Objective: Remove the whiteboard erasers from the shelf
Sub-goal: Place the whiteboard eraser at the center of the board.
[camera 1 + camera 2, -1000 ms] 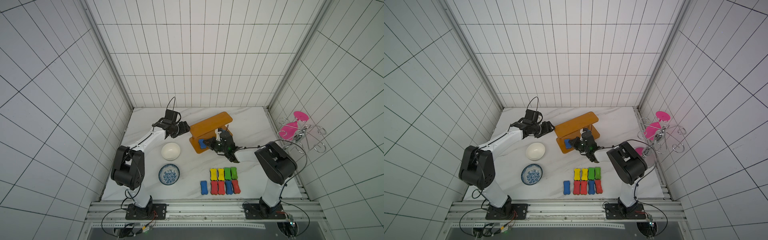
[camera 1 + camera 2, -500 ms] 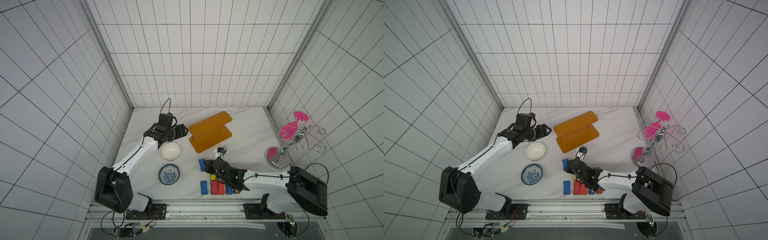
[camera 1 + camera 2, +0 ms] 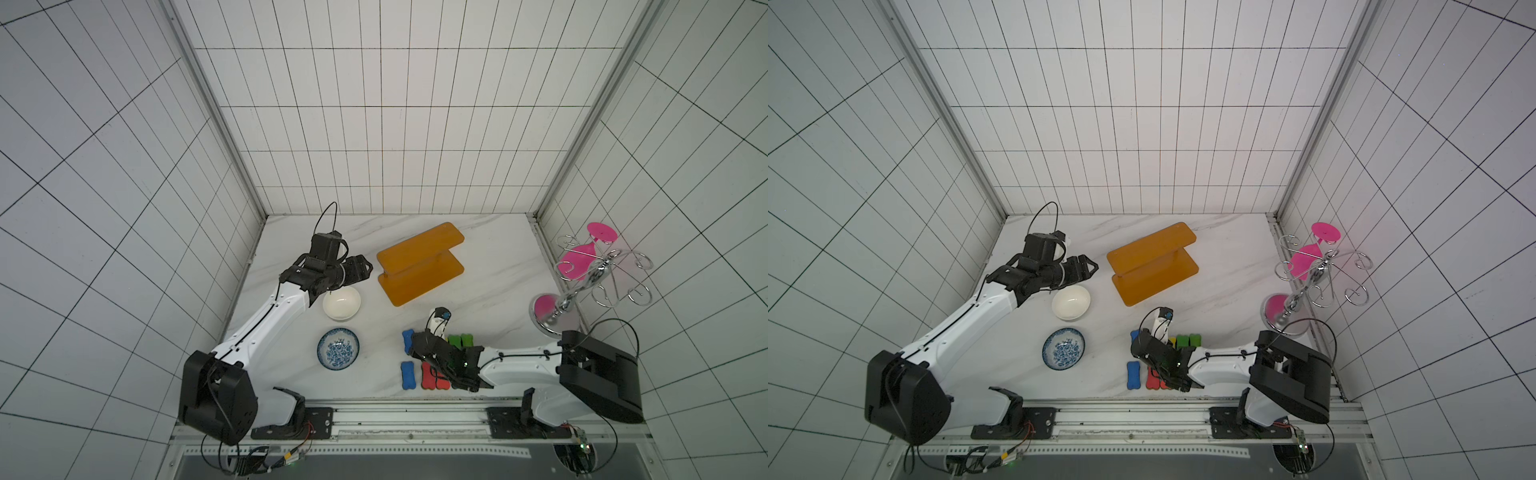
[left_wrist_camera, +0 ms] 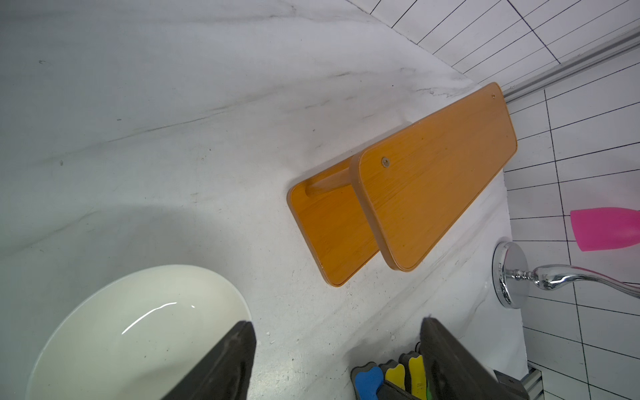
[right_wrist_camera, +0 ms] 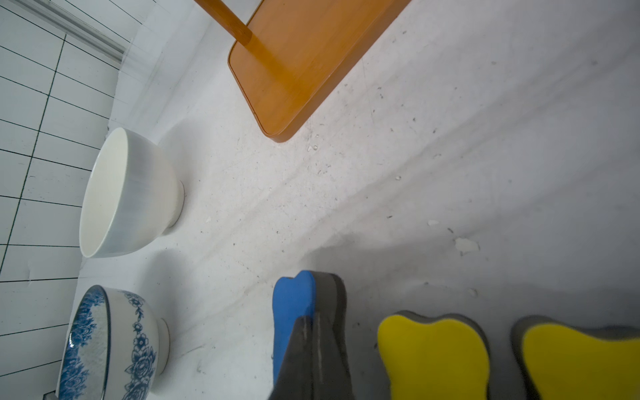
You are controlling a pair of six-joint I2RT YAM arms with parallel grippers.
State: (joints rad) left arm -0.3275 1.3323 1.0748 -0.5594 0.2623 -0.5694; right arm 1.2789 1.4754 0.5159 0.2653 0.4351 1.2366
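Note:
The orange shelf (image 3: 419,266) (image 3: 1152,266) (image 4: 415,194) stands at the back of the table, and both its boards are bare. Several whiteboard erasers lie in rows on the table at the front. Among them are a blue one (image 3: 408,375), red ones (image 3: 428,376) and green ones (image 3: 461,341). Another blue eraser (image 3: 408,340) (image 5: 294,311) stands on its edge at the left end, next to two yellow ones (image 5: 433,356). My right gripper (image 3: 413,351) (image 5: 313,332) is shut, its tips still gripping that blue eraser. My left gripper (image 3: 368,269) (image 4: 337,360) hangs open and empty left of the shelf.
A white bowl (image 3: 341,302) (image 5: 131,194) sits under the left gripper. A blue patterned bowl (image 3: 338,348) (image 5: 114,346) stands in front of it. A chrome rack (image 3: 582,286) with pink glasses (image 3: 575,262) stands at the right wall.
My right gripper left the shelf's lower board and came to the front of the table with the blue eraser, which now stands beside the rows. My left gripper drew back from the shelf.

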